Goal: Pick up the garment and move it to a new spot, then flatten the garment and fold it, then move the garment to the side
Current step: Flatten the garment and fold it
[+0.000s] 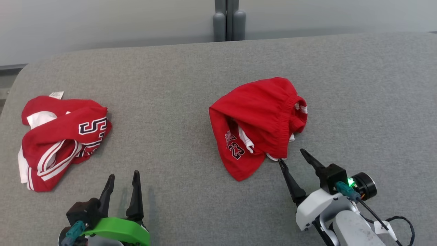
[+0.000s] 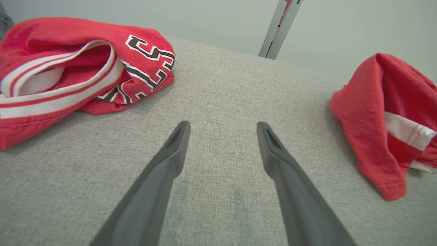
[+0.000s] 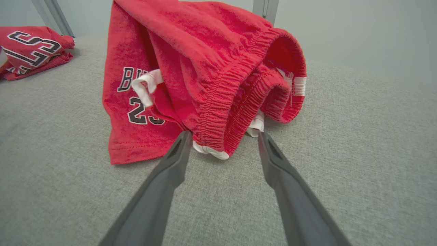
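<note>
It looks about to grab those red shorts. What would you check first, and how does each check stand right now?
1. The right gripper is open: ok.
2. Its tips flank the near waistband edge of the red shorts: ok.
3. The left gripper is open, over bare grey surface: ok.
4. The shorts lie apart from the other red garment: ok.
5. The shorts lie flat: not ok, they are bunched up.
6. How many fabric layers sit between the tips: cannot tell.

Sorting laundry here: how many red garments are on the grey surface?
2. A jersey lies at the left; shorts sit mid-right, at the right gripper. More could hide underneath.
</note>
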